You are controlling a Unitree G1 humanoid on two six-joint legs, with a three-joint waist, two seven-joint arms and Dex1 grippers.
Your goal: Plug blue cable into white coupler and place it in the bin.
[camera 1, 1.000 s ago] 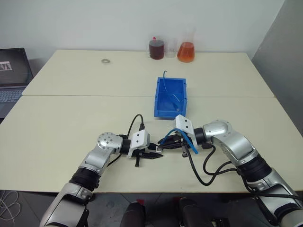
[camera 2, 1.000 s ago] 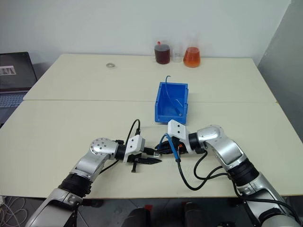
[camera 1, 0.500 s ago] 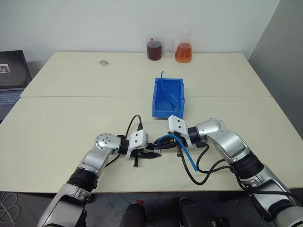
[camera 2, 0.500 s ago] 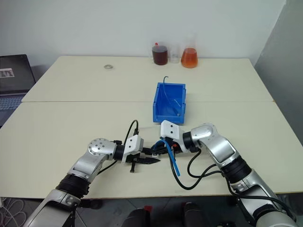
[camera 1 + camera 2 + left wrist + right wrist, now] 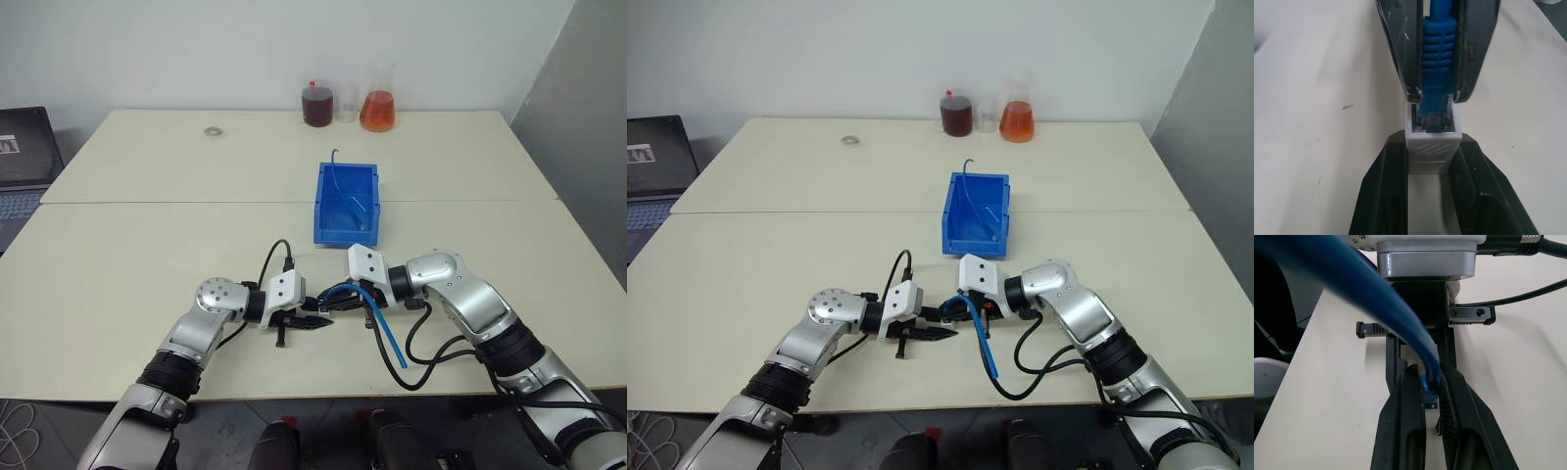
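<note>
- Near the table's (image 5: 118, 255) front edge, left gripper (image 5: 1431, 161) clamps the coupler (image 5: 1432, 147); right gripper (image 5: 1437, 93) pinches the cable (image 5: 384, 328) plug — plug apparently entering the socket.
- Left: seating it fully, then the bin (image 5: 349, 230) — mid-table.

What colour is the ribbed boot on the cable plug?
Bright blue, like the blue cable; clearest in the left wrist view.

— How's my light on the table (image 5: 147, 255)?

— Even and soft from overhead; faint shadows under both arms; no glare.

— My wrist views?

— Blue cable (image 5: 1366, 289) blurs up close; the white coupler (image 5: 1432, 142) stays sharp; the far table softens.
</note>
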